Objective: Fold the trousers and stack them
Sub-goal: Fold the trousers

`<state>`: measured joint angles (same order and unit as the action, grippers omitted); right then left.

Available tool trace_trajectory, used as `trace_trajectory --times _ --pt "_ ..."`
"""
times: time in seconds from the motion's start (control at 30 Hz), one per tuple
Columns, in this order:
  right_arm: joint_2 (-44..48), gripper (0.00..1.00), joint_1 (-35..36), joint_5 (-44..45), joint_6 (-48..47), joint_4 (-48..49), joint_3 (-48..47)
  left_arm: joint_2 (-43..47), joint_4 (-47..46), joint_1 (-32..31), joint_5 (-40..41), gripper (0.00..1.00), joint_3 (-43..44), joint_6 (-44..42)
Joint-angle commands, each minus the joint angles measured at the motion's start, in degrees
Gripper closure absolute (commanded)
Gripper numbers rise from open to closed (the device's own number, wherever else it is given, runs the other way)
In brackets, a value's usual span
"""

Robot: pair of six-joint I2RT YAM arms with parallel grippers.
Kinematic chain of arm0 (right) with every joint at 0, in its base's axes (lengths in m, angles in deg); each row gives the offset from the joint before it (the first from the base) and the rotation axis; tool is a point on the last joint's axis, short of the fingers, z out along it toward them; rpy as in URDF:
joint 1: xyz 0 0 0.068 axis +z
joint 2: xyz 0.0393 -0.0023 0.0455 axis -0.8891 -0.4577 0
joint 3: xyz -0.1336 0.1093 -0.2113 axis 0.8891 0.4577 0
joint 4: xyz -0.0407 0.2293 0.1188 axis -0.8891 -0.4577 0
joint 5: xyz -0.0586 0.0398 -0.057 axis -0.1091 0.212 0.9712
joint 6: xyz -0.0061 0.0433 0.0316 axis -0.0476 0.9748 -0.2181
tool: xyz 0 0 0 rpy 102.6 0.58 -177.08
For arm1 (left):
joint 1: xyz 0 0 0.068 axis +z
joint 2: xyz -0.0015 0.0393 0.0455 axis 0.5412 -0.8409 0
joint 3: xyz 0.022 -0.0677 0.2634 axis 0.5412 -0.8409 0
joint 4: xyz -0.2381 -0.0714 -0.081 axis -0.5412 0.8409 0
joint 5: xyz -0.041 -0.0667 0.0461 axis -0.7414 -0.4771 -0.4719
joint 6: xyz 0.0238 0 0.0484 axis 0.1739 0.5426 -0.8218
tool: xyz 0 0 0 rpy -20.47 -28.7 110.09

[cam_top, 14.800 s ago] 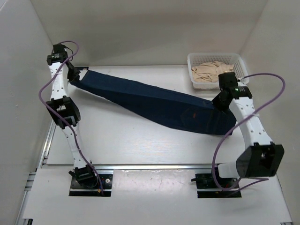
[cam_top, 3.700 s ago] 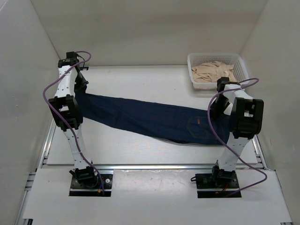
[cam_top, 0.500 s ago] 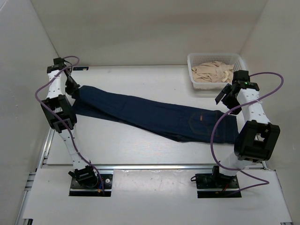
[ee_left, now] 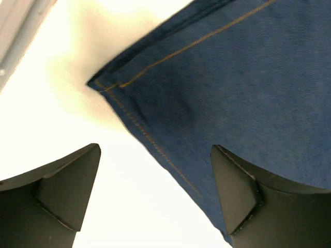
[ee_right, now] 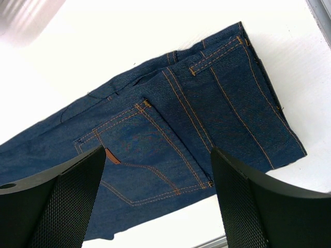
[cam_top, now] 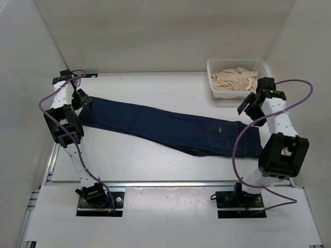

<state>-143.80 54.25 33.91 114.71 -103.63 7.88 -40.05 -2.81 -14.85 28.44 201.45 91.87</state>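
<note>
We see the trousers (cam_top: pixel 165 126) lying flat on the desk (cam_top: pixel 155 85), stretched in a long slant from the hems at the upper left of the top view to the waistband at the lower right, with a back pocket (ee_right: pixel 139 155) and its tan label (ee_right: pixel 112 156) facing up. Our left hand (cam_top: pixel 81 98) hovers over the hem corner (ee_left: pixel 98 84) with its fingers spread wide and nothing between them. Our right hand (cam_top: pixel 248 107) is just as wide apart and empty above the waistband end, near the white basket (cam_top: pixel 214 67) of beige cloth (cam_top: pixel 235 80) at the upper right.
</note>
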Motion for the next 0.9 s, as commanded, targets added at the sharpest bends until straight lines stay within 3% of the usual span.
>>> trace_trajectory --times 0.0,0.07,0.33,0.5,0.57,0.67,0.7,0.87 --pt "2.6 0.14 0.2 -0.4 -0.6 -0.5 -1.5 2.4 -1.1 2.1 2.1 0.02 -0.6 1.1" --pt "2.6 0.14 0.2 -0.4 -0.6 -0.5 -1.5 2.4 -1.1 3.4 0.4 0.09 -0.6 1.1" --pt "2.6 0.14 0.2 -0.4 -0.6 -0.5 -1.5 -3.6 -3.6 5.1 -5.9 0.12 -2.6 1.6" --pt "2.6 0.14 0.2 -0.4 -0.6 -0.5 -1.5 -8.3 -4.7 5.1 -7.9 0.24 0.0 1.6" --pt "2.6 0.14 0.2 -0.4 -0.6 -1.1 -1.5 -9.3 -4.7 5.1 -7.9 0.32 0.5 1.6" --pt "2.6 0.14 0.2 -0.4 -0.6 -1.1 -1.5 -10.6 -4.2 5.1 -7.4 0.84 3.3 1.6" --pt "2.6 0.14 0.2 -0.4 -0.6 -1.1 -1.5 -10.7 -2.2 5.1 -6.7 0.9 4.6 1.6" --pt "3.6 0.14 0.2 -0.4 -0.6 -1.6 -1.5 -4.1 -0.1 3.0 1.5 0.9 11.4 0.7"
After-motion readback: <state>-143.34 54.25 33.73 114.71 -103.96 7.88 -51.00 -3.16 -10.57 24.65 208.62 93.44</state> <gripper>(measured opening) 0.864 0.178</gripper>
